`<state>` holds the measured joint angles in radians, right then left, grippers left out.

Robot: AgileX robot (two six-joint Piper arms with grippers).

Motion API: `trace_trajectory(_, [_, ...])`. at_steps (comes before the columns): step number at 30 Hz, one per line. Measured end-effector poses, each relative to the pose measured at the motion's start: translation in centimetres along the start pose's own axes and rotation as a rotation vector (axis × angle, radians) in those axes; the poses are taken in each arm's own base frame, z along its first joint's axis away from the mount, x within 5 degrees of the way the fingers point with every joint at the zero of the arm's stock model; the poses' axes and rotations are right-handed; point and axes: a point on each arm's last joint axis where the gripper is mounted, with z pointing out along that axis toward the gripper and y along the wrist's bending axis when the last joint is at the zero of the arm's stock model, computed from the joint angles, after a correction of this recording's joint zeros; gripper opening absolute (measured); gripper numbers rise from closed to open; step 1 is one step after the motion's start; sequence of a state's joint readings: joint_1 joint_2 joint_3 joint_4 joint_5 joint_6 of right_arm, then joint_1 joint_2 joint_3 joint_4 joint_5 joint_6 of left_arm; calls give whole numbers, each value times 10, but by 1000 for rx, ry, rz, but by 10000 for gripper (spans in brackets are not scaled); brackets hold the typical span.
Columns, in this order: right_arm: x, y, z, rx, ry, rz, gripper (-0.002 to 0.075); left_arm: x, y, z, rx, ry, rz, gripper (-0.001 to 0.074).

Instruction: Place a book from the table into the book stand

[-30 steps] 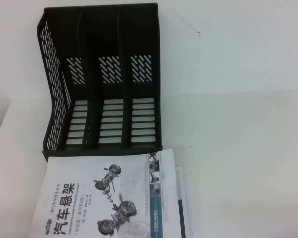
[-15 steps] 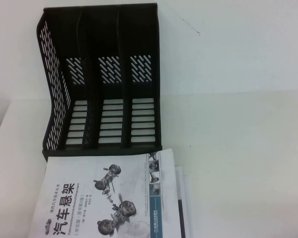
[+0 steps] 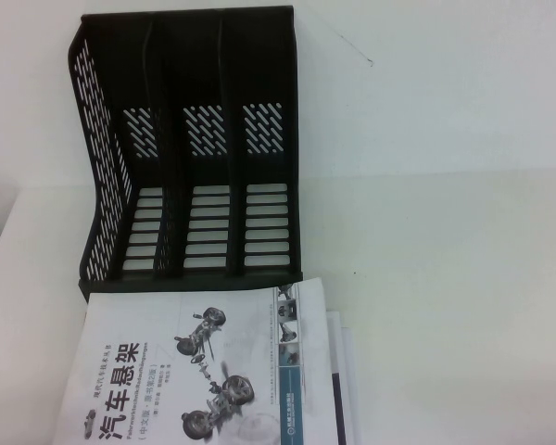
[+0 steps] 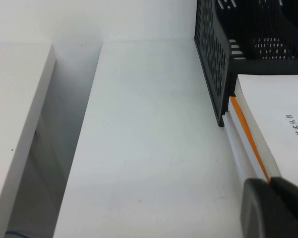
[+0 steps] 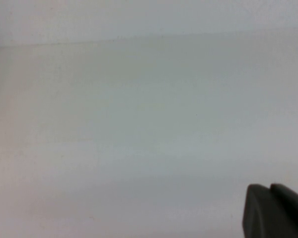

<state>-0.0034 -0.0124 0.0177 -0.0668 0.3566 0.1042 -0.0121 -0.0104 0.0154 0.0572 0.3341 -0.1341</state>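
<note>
Because the book [image 3: 199,371] lies flat on a stack at the stand's [image 3: 190,148] 6 o'clock mouth, lifting may drag lower books. Left pincer [image 4: 273,208], pressed together, sits beside the stack; right pincer [image 5: 275,210]: cannot tell.

Book [image 3: 195,371] btm edge cropped

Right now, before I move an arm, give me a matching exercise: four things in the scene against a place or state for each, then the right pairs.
1. book stand
2. book
3. orange-edged book
4. left end effector

A. lies on top of the stack
B. shut, beside the stack
C. all three slots bare
D. under the top book

Pairs: 1-C, 2-A, 3-D, 4-B
</note>
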Motion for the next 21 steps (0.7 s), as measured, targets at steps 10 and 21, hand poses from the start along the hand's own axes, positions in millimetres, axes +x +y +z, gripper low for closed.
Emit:
trace_trajectory(10, [0,0,0,0,0,0,-3,-2,0,0,0,-26,10,-2])
trace_trajectory(21, [-5,1,1,-9,-85,0,-3,-20,-3,-2,30,-242,14,-2])
